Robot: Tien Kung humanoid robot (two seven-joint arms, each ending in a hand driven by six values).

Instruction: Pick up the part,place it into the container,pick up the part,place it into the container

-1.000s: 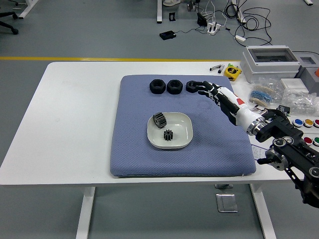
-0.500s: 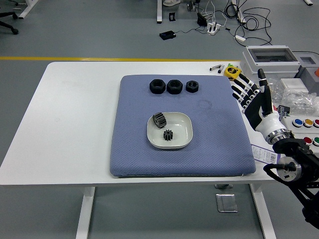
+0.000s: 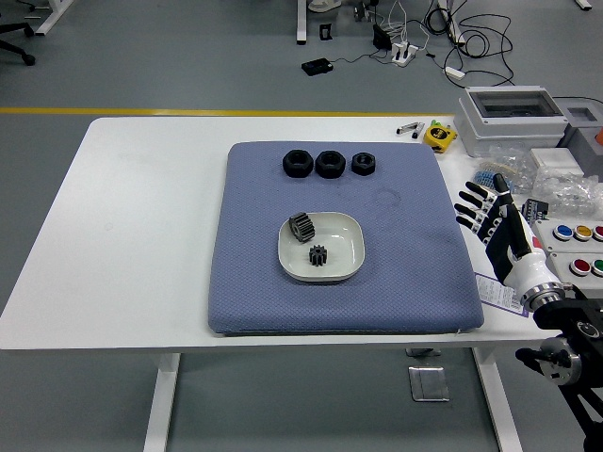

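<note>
Three black nut-like parts point(image 3: 298, 163) point(image 3: 331, 164) point(image 3: 363, 163) lie in a row at the far side of the blue mat point(image 3: 254, 282). A white dish point(image 3: 350, 248) sits mid-mat and holds a larger grey gear point(image 3: 301, 227) at its left and a small black gear point(image 3: 317, 255) near its front. My right hand point(image 3: 482, 208) is off the mat's right edge, fingers spread and holding nothing, well away from the parts. The left arm is out of sight.
A grey box point(image 3: 513, 120), bags of small parts point(image 3: 565, 188), a yellow tape measure point(image 3: 439, 135) and a panel of coloured buttons point(image 3: 579, 247) crowd the table's right side. The white table point(image 3: 132, 235) stretches left of the mat.
My right hand has pulled back from the rightmost black part, swinging right and toward the near edge, off the mat. All three parts stayed in their row.
</note>
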